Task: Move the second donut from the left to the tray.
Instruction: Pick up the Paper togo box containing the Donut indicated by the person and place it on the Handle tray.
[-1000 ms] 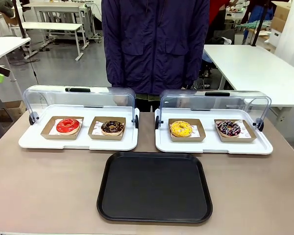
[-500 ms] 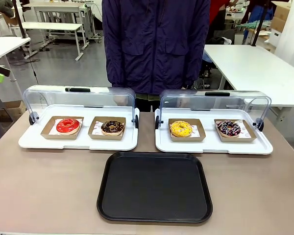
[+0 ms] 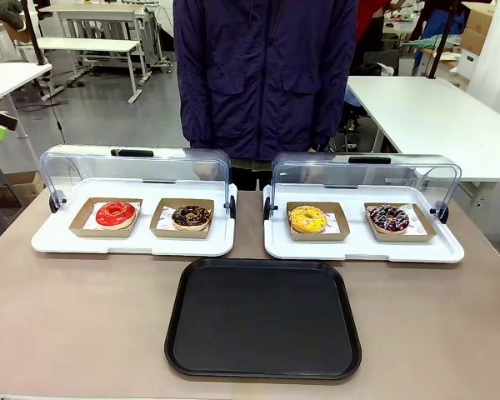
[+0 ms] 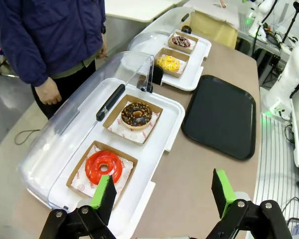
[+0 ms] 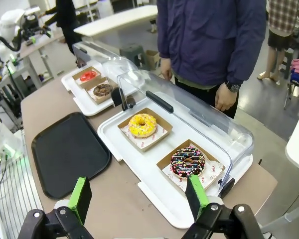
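Note:
The second donut from the left is dark chocolate with pale crumbs and sits in a brown cardboard holder on the left white display tray. The black tray lies bare on the near middle of the table. My left gripper hovers open high above the table's left end, near the red donut. My right gripper hangs open above the right end, near the sprinkled donut. Nothing sits between either pair of fingers.
Both white display trays have their clear lids swung back. The right display tray holds a yellow donut and the sprinkled donut. A person in a dark blue jacket stands at the far edge with hands down.

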`<state>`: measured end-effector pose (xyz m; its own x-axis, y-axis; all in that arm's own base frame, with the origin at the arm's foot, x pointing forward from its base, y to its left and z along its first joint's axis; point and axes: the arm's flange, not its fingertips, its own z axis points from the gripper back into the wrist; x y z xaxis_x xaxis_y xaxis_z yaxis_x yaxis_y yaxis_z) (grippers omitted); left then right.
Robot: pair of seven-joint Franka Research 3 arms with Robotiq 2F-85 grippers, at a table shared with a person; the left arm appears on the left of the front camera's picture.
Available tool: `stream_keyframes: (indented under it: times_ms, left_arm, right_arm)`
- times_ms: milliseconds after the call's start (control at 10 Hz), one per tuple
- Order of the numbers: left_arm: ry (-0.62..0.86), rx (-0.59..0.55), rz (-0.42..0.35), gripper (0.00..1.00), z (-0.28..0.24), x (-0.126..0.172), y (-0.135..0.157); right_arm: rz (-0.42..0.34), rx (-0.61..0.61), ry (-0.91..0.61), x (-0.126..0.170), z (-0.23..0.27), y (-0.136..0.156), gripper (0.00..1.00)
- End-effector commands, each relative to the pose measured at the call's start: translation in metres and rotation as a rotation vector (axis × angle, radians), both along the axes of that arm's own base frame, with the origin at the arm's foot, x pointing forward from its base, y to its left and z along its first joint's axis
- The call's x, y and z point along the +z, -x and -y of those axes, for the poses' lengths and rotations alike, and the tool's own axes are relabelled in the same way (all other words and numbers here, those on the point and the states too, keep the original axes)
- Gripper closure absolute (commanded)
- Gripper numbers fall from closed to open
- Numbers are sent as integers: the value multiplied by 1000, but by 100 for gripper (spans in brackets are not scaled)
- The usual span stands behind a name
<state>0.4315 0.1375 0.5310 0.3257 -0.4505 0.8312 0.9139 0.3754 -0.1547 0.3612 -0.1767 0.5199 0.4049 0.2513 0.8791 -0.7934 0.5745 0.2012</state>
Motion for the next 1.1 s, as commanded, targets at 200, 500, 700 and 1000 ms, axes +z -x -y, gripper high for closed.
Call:
stream_keyframes:
  times_ms: [200, 500, 700, 1000]
  left_arm:
    - [15, -8, 10, 0, 0, 2, 0]
    - [15, -8, 10, 0, 0, 2, 0]
    - [15, -8, 10, 0, 0, 2, 0]
    - [15, -8, 10, 0, 0, 2, 0]
  right_arm:
    - [39, 9, -13, 1, 1, -4, 0]
    - [39, 9, -13, 1, 1, -4, 0]
    - [39, 9, -13, 1, 1, -4, 0]
    - [39, 9, -13, 1, 1, -4, 0]
